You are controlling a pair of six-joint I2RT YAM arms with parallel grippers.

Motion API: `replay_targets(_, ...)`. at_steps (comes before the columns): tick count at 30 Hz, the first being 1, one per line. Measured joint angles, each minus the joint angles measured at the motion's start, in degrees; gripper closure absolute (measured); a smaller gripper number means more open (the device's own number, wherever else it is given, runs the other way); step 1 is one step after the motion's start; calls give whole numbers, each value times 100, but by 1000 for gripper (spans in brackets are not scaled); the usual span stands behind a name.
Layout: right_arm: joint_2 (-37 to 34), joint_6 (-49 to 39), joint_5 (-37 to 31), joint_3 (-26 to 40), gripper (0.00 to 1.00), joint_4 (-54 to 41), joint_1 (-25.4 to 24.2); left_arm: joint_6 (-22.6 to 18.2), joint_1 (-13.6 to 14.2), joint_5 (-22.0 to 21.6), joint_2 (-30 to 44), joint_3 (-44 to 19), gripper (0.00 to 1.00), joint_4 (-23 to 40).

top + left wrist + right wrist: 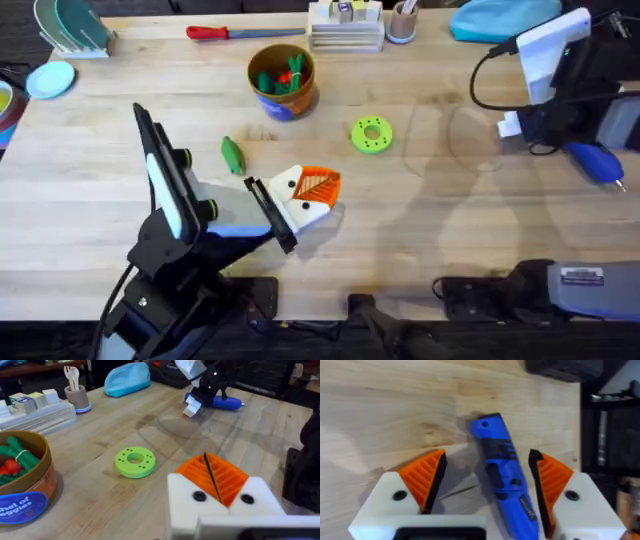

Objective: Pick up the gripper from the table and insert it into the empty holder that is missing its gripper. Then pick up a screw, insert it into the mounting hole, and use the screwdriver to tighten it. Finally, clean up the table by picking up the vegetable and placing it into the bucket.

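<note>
Beside the tan-rimmed, blue-labelled bucket lay the glossy green vegetable and a lime-green ring. The screwdriver was bright blue, its markings possibly dark grey.

Green ring disc mid-table; red-handled screwdriver at far edge; pen cup near blue pouch.

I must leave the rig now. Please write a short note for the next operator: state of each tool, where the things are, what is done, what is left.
Left tool: shut, at the table's middle, holding nothing visible.
Right tool: open, its fingers on either side of the blue screwdriver lying at the table's right edge, not yet gripped.
Vegetable: on the table, beside the left arm.
Bucket: toward the back of the table, already holding toy vegetables.
Done: cannot tell for the insertion and the screw.
Left: grip the screwdriver; put the vegetable into the bucket.
</note>
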State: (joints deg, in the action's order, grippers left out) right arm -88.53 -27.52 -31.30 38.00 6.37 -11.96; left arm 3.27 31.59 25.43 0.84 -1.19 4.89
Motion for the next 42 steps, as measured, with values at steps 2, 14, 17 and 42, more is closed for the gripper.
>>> replay_targets(2, 137, 178, 156, -46, 10, -108, 53, 0, 0, -2, 0, 0, 994, 0)
replay_targets(14, 1971, 1341, 528, -153, 9, -1310, 481, 16, 0, -7, 0, 0, 22, 0)
replay_targets(17, 2355, 1612, 576, -153, 11, -1677, 838, 17, 0, -11, 0, 0, 9, 0)
replay_targets(42, 3317, 4245, 3662, 77, 10, -3373, 2437, 615, 0, -3492, 2898, -4653, 9, 4660)
